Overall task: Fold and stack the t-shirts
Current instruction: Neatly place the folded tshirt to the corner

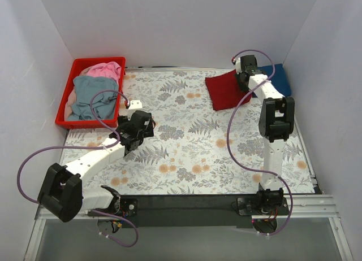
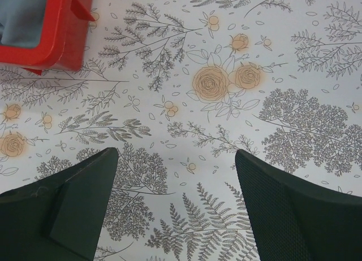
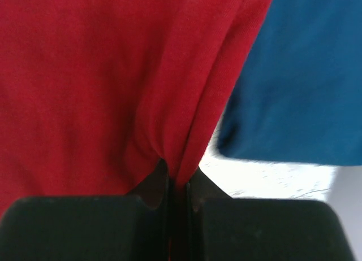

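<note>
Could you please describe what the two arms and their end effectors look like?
Both the left arm and right arm have white links with chunky black joints, each trailed by a looping purple cable. The left end effector and right end effector have broad matte black fingers; no markings are visible.

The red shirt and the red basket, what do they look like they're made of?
The red shirt looks like soft matte knit cloth: it puckers where the right gripper pinches it. The basket looks like rigid plastic, probably moulded: smooth, slightly shiny rim.
</note>
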Robot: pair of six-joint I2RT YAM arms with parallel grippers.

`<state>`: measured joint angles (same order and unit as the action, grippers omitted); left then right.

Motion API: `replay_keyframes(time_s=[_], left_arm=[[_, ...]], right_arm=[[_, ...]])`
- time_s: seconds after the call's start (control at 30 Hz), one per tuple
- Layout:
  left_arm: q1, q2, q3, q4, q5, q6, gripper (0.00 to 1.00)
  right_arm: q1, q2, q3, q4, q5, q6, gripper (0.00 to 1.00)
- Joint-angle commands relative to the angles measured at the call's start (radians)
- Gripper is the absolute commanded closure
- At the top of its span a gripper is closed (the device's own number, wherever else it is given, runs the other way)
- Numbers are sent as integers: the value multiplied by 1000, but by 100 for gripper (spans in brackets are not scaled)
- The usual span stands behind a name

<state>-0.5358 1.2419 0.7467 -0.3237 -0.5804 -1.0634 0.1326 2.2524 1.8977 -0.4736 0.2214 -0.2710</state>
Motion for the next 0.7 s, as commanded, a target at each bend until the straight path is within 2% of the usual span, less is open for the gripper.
replay_keyframes(time_s=[0.0,0.2,0.67], left_arm=[[-23,8,11,29,-64,16,16],[-61,34,6,43,-91,33,16],[-107,47,-6,71,-102,66,16]], right_arm=[[-19,28,122,58,84,-95,99],[-63,58,198,89,95,-132,99],[-119,-5,192,153,84,-109,99]])
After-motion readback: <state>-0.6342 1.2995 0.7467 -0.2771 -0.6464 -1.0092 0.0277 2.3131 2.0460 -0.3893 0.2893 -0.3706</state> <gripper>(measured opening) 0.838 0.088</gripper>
